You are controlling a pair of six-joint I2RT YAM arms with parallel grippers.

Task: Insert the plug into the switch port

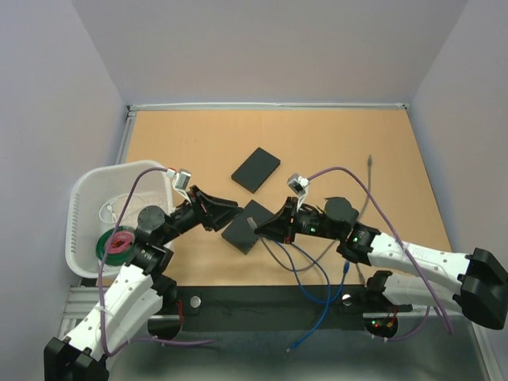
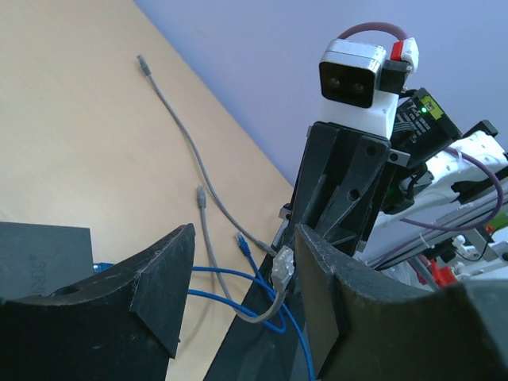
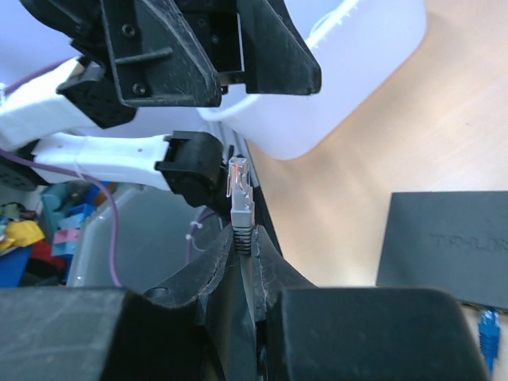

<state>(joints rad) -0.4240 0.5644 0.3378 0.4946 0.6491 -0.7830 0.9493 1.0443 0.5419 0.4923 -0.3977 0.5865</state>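
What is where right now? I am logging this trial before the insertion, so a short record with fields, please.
right gripper: shut on grey plug, tip pointing past the fingers
left gripper: open, empty
near switch: flat on table, between the grippers
far switch: farther back, untouched
plug inserted: no
white basket: table's left edge

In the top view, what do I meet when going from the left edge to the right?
White basket → left claw → right claw gripping the plug → free end of the grey cable.
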